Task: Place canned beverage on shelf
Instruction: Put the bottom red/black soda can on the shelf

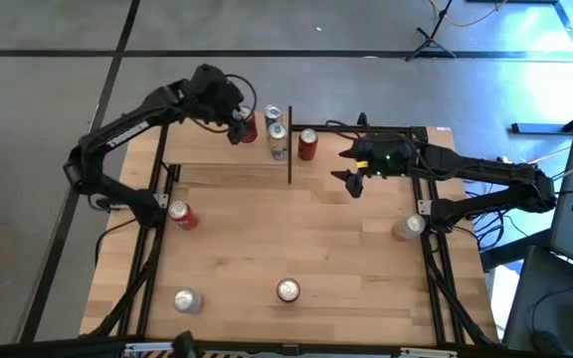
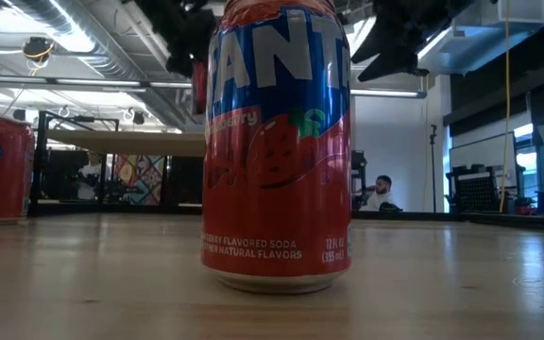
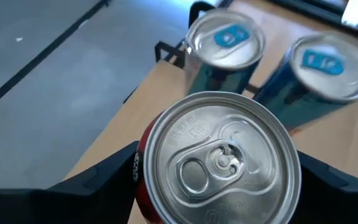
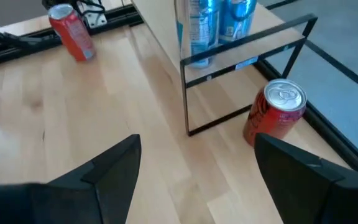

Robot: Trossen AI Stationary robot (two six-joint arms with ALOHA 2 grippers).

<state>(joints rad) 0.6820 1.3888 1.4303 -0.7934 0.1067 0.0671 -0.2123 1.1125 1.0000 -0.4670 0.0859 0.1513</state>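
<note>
Floor (image 1: 48, 60) was grey concrete w/ dark seam lines. Tripod base (image 1: 428, 42) stood far side on floor. Low view: ceiling ducts (image 2: 74, 38) overhead at left, white wall (image 2: 390, 142) behind, person seated (image 2: 378, 194) far off, colourful mural panel (image 2: 140, 179) at left, yellow cable (image 2: 510, 85) hanging at right.

You get even overhead light, glare on the near can's lid (image 3: 219, 155), two blue cans (image 3: 328, 68) behind motion-blurred.
</note>
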